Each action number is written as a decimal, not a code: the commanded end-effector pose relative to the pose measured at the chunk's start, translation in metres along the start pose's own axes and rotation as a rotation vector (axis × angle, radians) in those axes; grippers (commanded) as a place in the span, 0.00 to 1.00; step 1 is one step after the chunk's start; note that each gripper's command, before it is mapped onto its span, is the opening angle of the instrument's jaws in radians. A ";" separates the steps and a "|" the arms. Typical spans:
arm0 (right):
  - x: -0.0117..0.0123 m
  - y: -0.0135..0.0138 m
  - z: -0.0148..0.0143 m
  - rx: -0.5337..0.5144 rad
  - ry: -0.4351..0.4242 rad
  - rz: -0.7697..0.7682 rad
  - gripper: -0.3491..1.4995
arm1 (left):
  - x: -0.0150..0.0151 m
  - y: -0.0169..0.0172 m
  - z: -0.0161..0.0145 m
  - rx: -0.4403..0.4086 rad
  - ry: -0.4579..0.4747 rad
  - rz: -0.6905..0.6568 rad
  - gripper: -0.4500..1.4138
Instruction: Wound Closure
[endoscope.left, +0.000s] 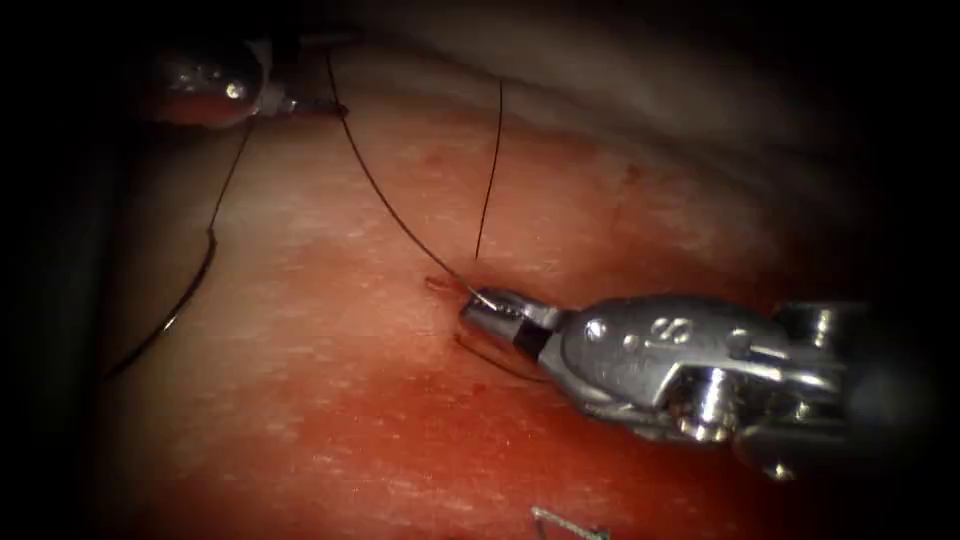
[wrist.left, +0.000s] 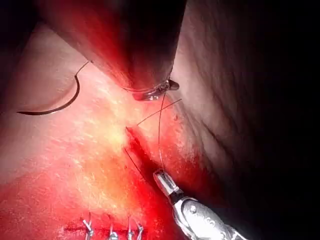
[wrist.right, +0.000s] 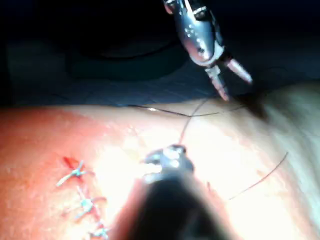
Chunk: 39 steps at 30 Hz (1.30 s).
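Nearest, the right tool has its jaws clamped on the thread right at the cut, probably pinning the strand low against the tissue. Farther back on the left, the left tool has the same thread looped over its open jaws, so one strand runs taut between the two tools. Neither of the two tools holds the one needle, which lies free on the tissue left of the cut; four finished stitches sit in a row.
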 end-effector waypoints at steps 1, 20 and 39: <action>0.0003 -0.0003 0.0007 0.001 0.002 -0.001 0.00 | 0.0000 0.0007 0.0003 0.003 0.008 0.056 0.11; 0.0003 -0.0004 0.0007 0.001 0.002 -0.006 0.00 | -0.0022 0.0004 0.0013 0.031 0.000 0.011 0.62; 0.0004 -0.0003 0.0008 -0.001 0.005 -0.005 0.00 | -0.0051 0.0022 -0.0019 0.035 0.070 -0.065 0.65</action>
